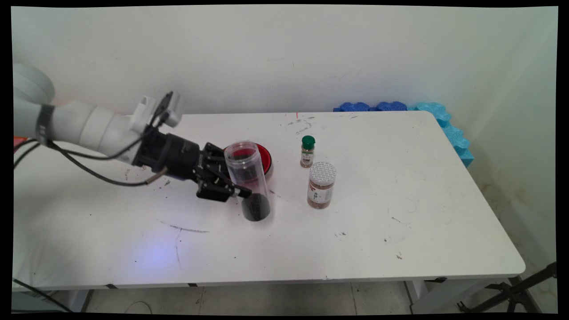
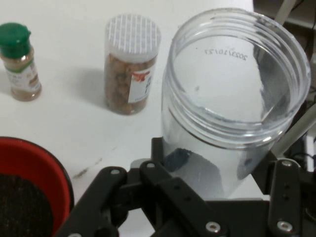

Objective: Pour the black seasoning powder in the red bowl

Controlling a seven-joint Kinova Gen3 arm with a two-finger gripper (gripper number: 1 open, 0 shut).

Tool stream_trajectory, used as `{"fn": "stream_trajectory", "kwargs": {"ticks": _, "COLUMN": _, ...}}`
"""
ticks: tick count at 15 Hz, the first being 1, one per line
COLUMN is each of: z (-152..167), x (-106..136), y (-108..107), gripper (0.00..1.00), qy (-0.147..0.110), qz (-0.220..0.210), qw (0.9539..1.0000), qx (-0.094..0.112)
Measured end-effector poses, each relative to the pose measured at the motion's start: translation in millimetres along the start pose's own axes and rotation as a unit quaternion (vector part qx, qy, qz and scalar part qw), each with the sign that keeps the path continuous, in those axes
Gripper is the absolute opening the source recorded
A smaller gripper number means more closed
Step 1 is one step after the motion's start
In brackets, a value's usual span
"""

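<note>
Our claw (image 1: 238, 189) is clenched round the open clear jar (image 1: 247, 178) – dark grains at its bottom – held above the desk (image 1: 400, 222) just before the red bowl (image 1: 266, 158), the two spice bottles – green-capped (image 1: 307, 151), white-capped (image 1: 321, 184) – to its right.

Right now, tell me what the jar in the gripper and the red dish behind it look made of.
Open jar: clear, glossy plastic by the look; the table shows through its wall, and a printed date shows through it in the hand view. Dark grains lie at its bottom. Red dish: smooth, opaque, probably plastic; it holds similar dark grains. The gripper clasps the jar.
</note>
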Motion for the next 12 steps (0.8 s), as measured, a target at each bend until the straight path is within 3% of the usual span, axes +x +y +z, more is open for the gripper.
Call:
{"fn": "stream_trajectory", "kwargs": {"ticks": 8, "z": -34, "x": 34, "y": -15, "gripper": 0.0, "qy": 0.008, "qz": -0.068, "qw": 0.9973, "qx": -0.027}}
{"fn": "stream_trajectory", "kwargs": {"ticks": 12, "z": -42, "x": 43, "y": -28, "gripper": 0.0, "qy": 0.007, "qz": -0.127, "qw": 0.9914, "qx": -0.031}}
